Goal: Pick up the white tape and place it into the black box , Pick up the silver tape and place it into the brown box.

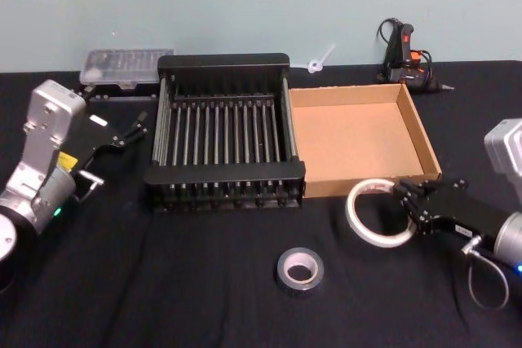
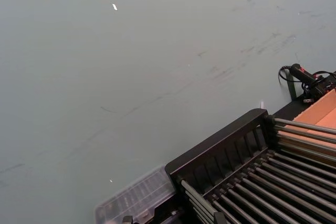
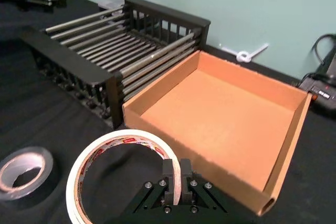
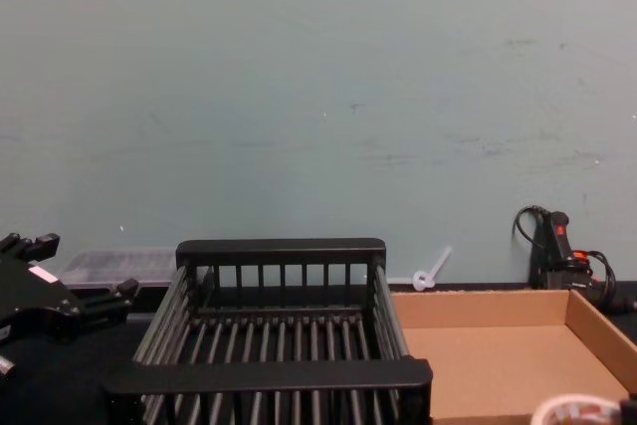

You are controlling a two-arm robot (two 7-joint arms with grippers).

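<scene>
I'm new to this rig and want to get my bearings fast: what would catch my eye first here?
The right gripper, near the front of the brown box, is shut on the rim of the white tape. The black box sits mid-table, touching the brown box's left side, both empty. The silver tape lies flat on the black cloth in front, while the left gripper waits open left of the black box.

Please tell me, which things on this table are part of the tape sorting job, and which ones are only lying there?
Part of the job:
white tape, held by the right gripper
silver tape, on the cloth
black box
brown box

Only lying about:
clear plastic case left of the black box's back end
glue gun at the back right
white zip tie by the wall
</scene>
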